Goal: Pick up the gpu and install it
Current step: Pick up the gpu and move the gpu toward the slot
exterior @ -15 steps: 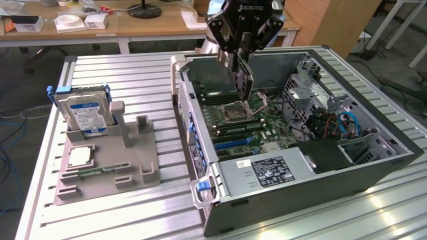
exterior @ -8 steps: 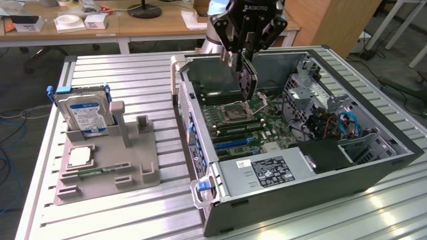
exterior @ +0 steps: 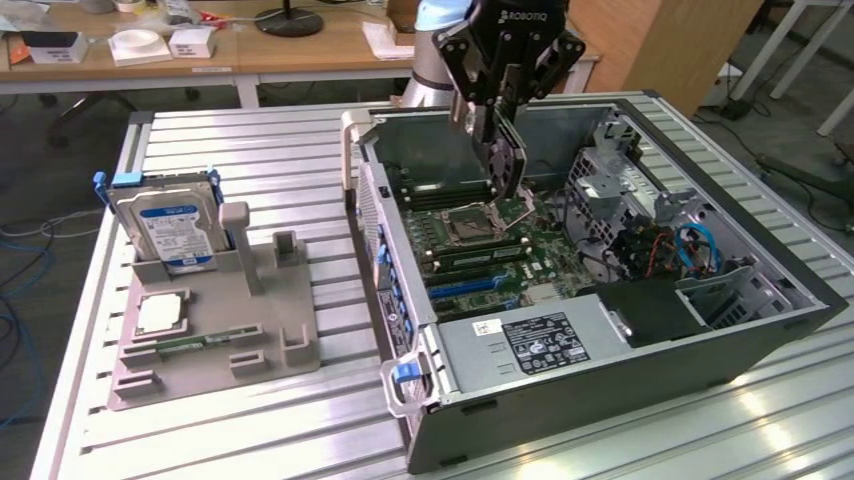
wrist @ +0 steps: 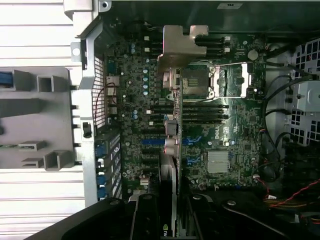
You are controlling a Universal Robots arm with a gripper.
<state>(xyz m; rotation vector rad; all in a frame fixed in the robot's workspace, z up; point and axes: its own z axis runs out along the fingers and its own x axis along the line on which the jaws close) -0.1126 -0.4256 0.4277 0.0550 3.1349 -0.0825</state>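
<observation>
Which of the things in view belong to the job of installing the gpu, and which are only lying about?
Belong to the job:
- gpu, held by the gripper
- motherboard below it, in the open computer case

Lying about:
- hard drive, standing in the grey holder
- square chip, lying on the same holder

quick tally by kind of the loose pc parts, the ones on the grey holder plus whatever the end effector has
silver hard drive with blue-white label: 1
small square silver chip: 1
narrow green circuit stick: 1
thin flat black gpu card with silver bracket, held in the end effector: 1
total: 4
</observation>
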